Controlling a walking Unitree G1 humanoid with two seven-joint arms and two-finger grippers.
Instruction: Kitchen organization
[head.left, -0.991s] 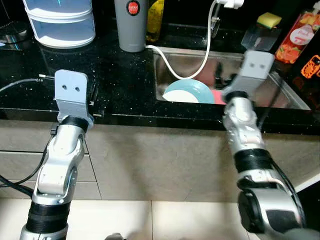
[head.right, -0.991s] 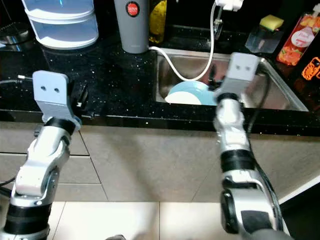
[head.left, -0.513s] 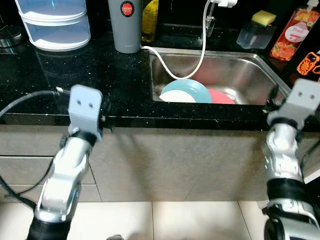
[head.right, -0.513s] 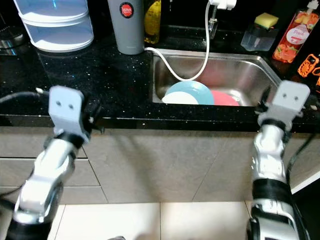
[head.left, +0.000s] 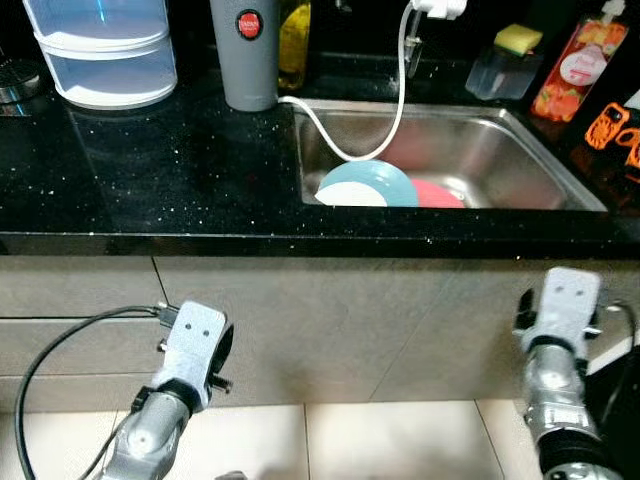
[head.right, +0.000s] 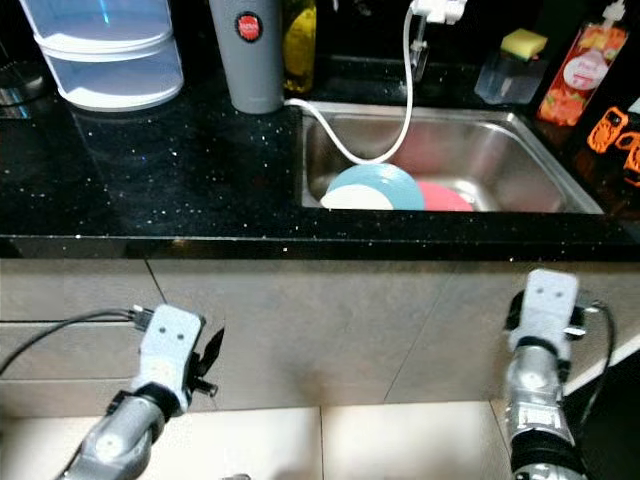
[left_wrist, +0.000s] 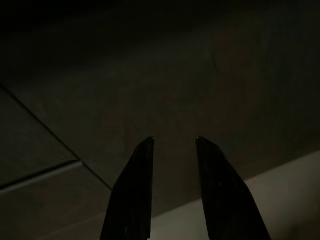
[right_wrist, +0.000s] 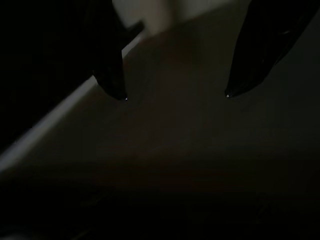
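Both arms hang low in front of the cabinet face, below the black countertop. The left gripper points at the dim cabinet front, its 2 black fingers spread with a clear gap and nothing between them. The right gripper has its fingers wide apart, also holding nothing, over a dark surface. Up in the steel sink, a white plate lies over a light blue plate, with a pink plate just beside them on the right. A white hose curls down from the faucet into the basin. On the counter left of the sink stands a grey tumbler, and a clear stacked container sits further left.
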